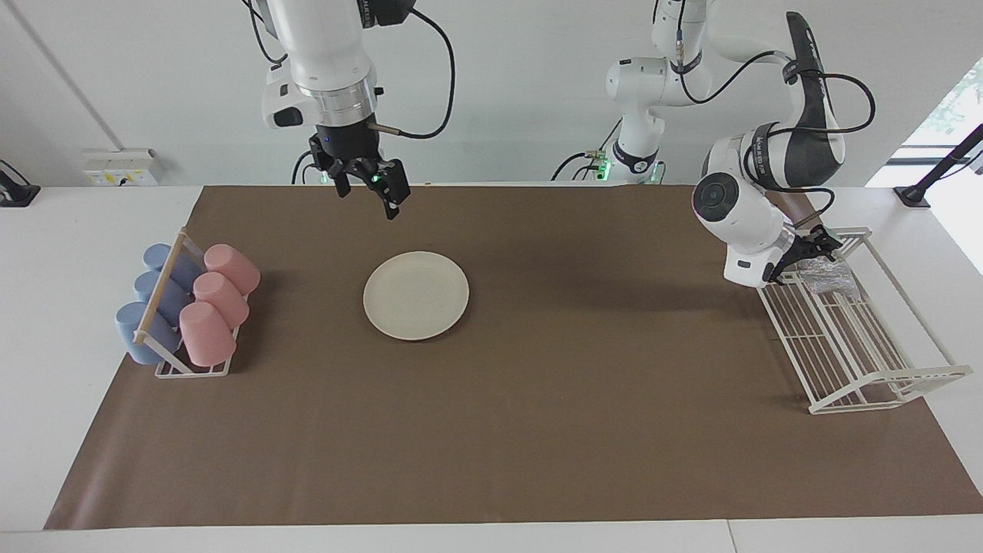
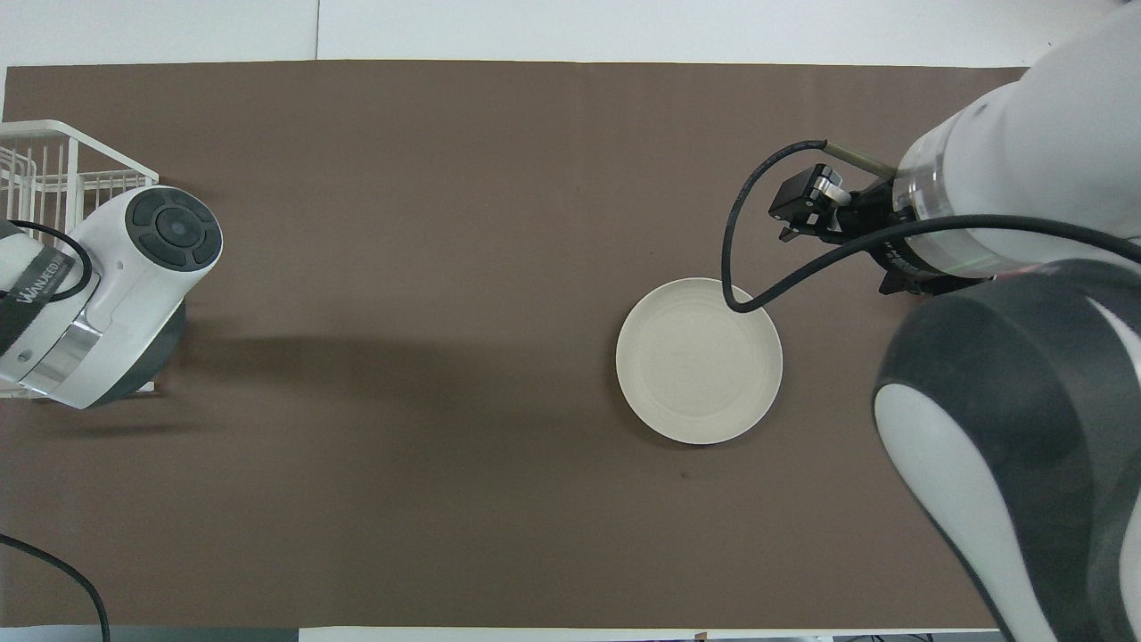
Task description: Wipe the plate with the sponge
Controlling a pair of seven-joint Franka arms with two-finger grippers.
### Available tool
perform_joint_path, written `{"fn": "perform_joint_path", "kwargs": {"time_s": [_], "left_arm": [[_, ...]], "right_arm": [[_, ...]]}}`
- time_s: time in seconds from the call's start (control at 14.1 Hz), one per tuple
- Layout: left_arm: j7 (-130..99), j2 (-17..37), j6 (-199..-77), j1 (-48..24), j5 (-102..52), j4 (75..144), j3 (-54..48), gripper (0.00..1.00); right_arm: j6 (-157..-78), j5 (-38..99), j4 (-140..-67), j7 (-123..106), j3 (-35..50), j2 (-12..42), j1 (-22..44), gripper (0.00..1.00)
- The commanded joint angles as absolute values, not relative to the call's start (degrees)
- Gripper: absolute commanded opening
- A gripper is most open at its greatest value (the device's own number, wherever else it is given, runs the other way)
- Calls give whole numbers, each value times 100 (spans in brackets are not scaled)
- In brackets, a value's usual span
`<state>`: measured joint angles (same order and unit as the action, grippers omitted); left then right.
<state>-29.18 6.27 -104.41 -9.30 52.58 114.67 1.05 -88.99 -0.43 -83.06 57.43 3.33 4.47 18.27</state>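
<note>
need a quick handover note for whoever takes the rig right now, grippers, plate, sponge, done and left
Left gripper: jaws open, at the small silvery-grey glittery sponge in the robot-side end of the white wire rack; sponge not lifted, contact unclear.
Right gripper: jaws open, empty, up in the air over the brown mat on the side of the round cream-white plate away from the robots.
Plate lies flat on the mat, nearer the right arm's end, untouched.
Done: nothing yet.
Left: grasp the sponge, carry it to the plate, wipe.

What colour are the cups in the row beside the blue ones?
Pink: three pink cups in the cup holder, clearest in the facing view.
</note>
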Motion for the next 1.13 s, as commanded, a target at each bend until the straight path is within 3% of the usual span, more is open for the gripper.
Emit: {"fn": "perform_joint_path", "kwargs": {"time_s": [0.0,0.35,0.49,0.64,0.85,0.92,1.06], "left_arm": [[-3023,501,-10678,-844,5396,11654,123,100],[-3023,510,-10837,-695,5396,11663,123,99],[-3032,510,-10863,-694,5388,11663,114,87],[-3111,510,-10881,-686,5388,11663,114,67],[-3138,510,-10872,-686,5388,11654,114,11],[-3138,510,-10872,-686,5388,11654,114,0],[-3129,518,-10855,-686,5388,11637,114,0]], "right_arm": [[-8877,-62,-8613,6257,351,229,1898,100],[-8903,-44,-8640,6977,369,220,1995,100],[-8895,-35,-8640,7180,369,220,2004,100],[-8886,113,-8640,7451,474,202,2004,100],[-8912,123,-8692,7979,545,167,2004,100],[-8912,132,-8684,8015,545,176,2004,100],[-8860,254,-8701,8086,562,158,2004,100]]}}
